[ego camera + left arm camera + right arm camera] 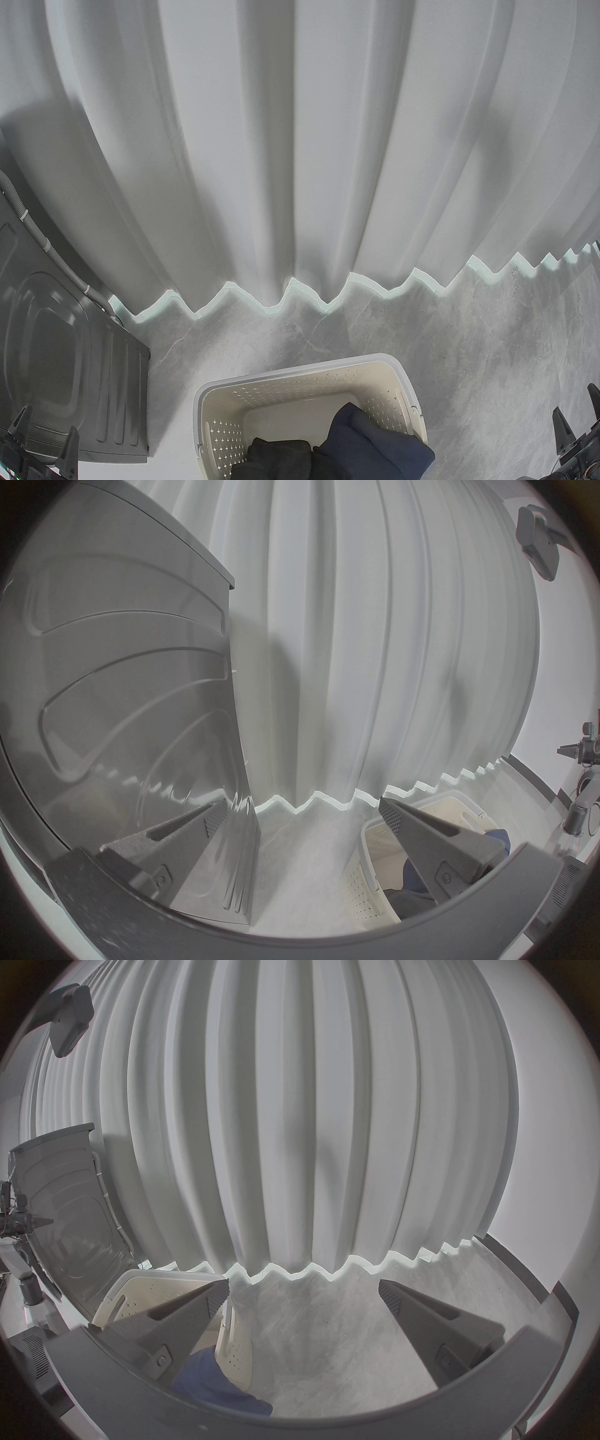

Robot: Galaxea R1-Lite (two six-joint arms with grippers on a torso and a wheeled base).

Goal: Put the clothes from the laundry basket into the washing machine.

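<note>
A cream laundry basket (300, 381) stands on the floor low in the head view. It holds a dark blue garment (375, 447) draped over its right rim and a black garment (278, 459) beside it. The grey washing machine (69, 375) stands to the basket's left, showing its side panel. My left gripper (44, 434) hovers open in front of the machine's panel, empty. At the far right, my right gripper (578, 419) is open and empty above the floor. In the wrist views I see the basket (375, 880) and the blue garment (206, 1379).
A white pleated curtain (300, 156) hangs along the back, ending just above the grey marble-like floor (500, 350). A corrugated hose (44, 244) runs along the machine's back edge. Open floor lies right of the basket.
</note>
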